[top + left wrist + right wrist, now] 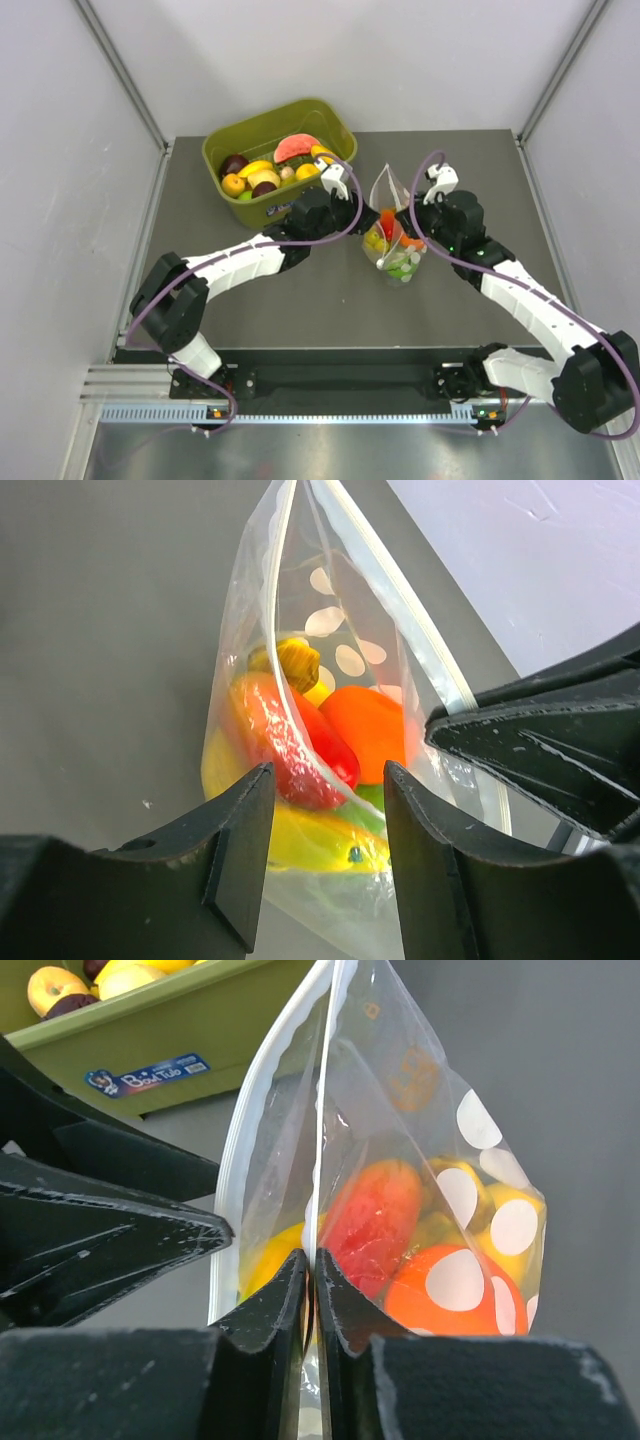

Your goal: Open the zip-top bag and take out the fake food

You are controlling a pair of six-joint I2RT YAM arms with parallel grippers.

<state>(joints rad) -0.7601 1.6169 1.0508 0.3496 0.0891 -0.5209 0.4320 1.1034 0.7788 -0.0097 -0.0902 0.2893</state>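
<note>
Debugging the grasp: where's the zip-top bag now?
Top view: the zip-top bag sits upright mid-table, just right of the green tub, its edge pinched in the right claw.

From above, the food in the bag is too small to sort piece by piece; the left tool hides the bag's bottom in its own view; the tub is cut off by the right wrist view's top edge.
</note>
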